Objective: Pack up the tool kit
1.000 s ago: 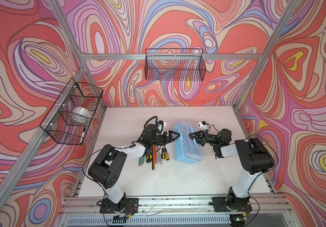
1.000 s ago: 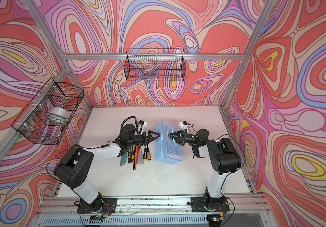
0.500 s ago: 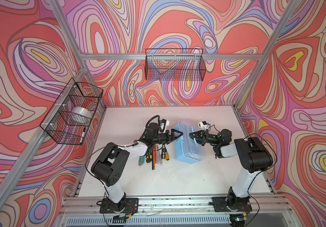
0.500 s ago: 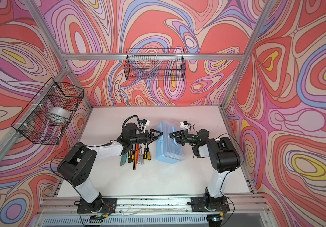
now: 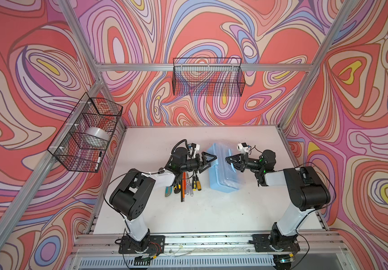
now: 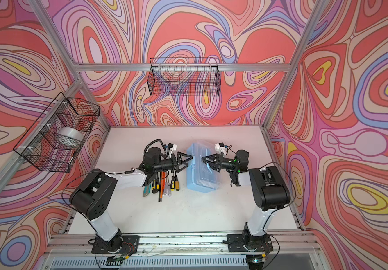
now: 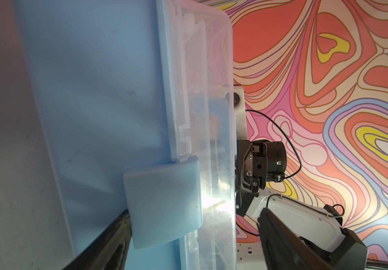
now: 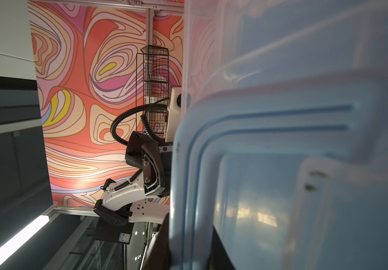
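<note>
Two black fingers of the left gripper (image 5: 215, 160) are standing spread wide against the left long side of the tool kit (image 5: 226, 184), gripping nothing. In the left wrist view one finger (image 7: 108, 243) is lying along the box's blue wall right at its blue latch (image 7: 164, 203), while the other is reaching up past the clear lid (image 7: 214, 131). The right gripper (image 5: 226, 159) is reaching in from the opposite side, its fingers pressed together and pinching the blue handle (image 8: 188, 187) on top of the lid. The tool kit is lying lid up near the middle of the table (image 5: 211, 215), a little closer to the back edge than to the front edge. Loose tools are lying bundled just beside its left side, under the left arm: yellow-and-black screwdrivers (image 5: 197, 184), an orange stick (image 5: 183, 184) and a utility knife (image 5: 167, 191). One black wire basket (image 5: 208, 77) is hanging above the back edge. Another, the side basket (image 5: 85, 140), is hanging above the left edge, holding a tape roll (image 5: 97, 135) and a marker (image 5: 99, 160).
</note>
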